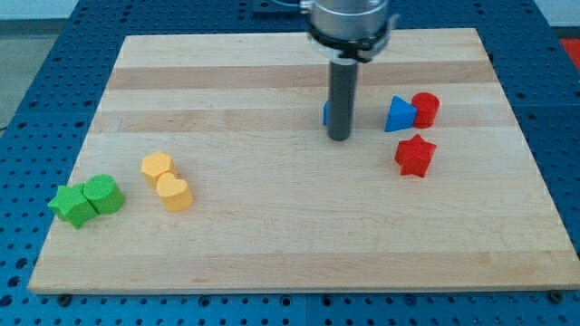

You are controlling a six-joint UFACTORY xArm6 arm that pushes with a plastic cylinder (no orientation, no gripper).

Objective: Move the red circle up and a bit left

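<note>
Counting two red (425,109), two green (104,194), two yellow (157,167), perhaps two blue blocks (398,115); no pincer visible.

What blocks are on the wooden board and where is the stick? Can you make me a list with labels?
Board: light wooden table top
My tip: near the view's top middle, left of the red blocks
Red circle block: at the view's right, touching the blue triangle block
Red star block: below those two
Blue block: mostly hidden behind the rod, shape unclear
Yellow blocks: yellow hexagon block and yellow heart block, touching
Green blocks: green star block and green rounded block, far left
</note>
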